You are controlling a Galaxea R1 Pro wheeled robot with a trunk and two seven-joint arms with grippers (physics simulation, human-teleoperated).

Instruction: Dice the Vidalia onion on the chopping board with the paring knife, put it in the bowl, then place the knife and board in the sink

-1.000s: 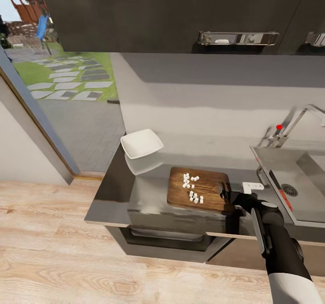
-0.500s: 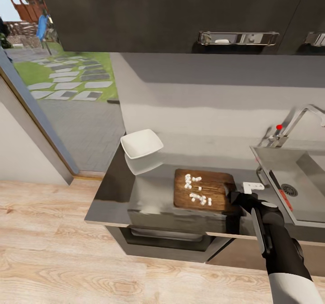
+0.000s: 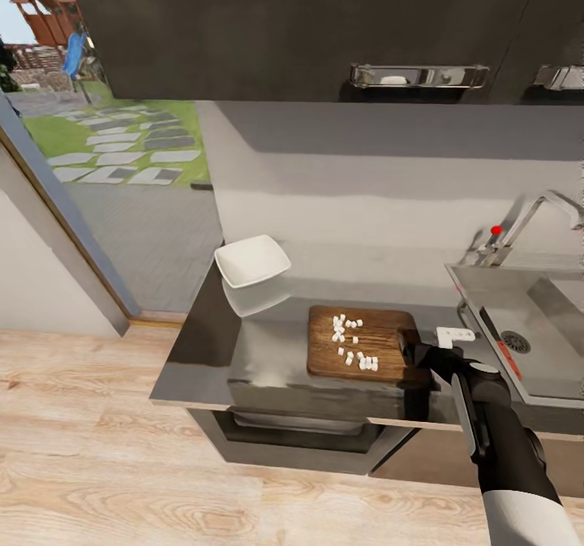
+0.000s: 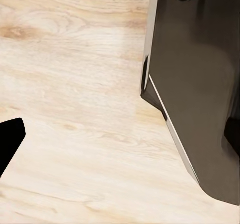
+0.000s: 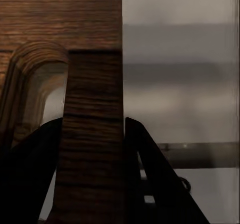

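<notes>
While the right gripper [image 3: 410,350] clamps its jaws on the handle end of the chopping board [image 3: 361,343] on the countertop [image 3: 203,351], diced onion [image 3: 350,341] lies scattered on it, the bowl [image 3: 252,260] beyond; the left gripper's jaw state cannot be told.

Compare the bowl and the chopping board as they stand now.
The bowl is white and empty; the chopping board is brown wood and carries white diced onion pieces. The bowl is smaller and stands free near the countertop corner, while the board's handle end sits between the right gripper fingers. Both have rounded corners.
</notes>
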